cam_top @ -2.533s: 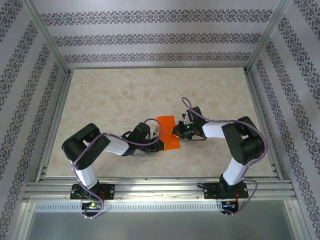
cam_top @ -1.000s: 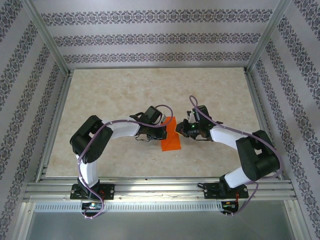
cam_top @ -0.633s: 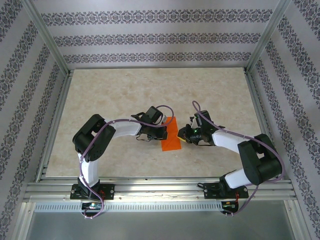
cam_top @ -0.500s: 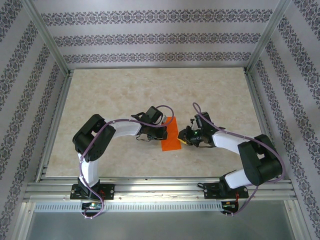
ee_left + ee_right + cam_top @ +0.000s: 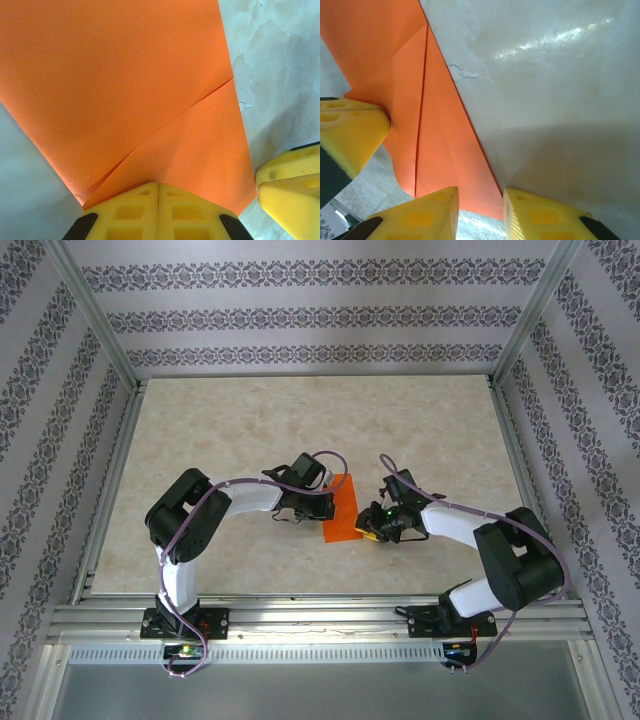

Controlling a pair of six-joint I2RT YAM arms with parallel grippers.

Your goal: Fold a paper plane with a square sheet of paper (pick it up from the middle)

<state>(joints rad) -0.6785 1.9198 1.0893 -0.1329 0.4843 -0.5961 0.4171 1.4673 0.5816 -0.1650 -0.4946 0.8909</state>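
Note:
The square sheet of paper [image 5: 342,512], bright orange, lies partly folded into a narrow strip on the table between the arms. In the left wrist view the paper [image 5: 125,90] shows a diagonal flap edge. My left gripper [image 5: 326,503] is shut, its closed tips [image 5: 158,186] set on the paper's left edge; the paper is pinched between them. My right gripper [image 5: 367,532] is open a little at the near right corner. In the right wrist view that corner of the paper [image 5: 435,140] lies under the gap of the right gripper [image 5: 480,202]. Neither finger touches it.
The pale marbled table [image 5: 230,430] is boxed in by an aluminium frame [image 5: 300,615] and patterned walls. The two grippers stand close together, with only the paper's width between them. The right gripper's yellow fingers [image 5: 289,186] show at the left wrist view's lower right.
The right gripper has slid toward the near edge along the paper's right side and has opened. The left gripper has stayed shut and in place for the last second.

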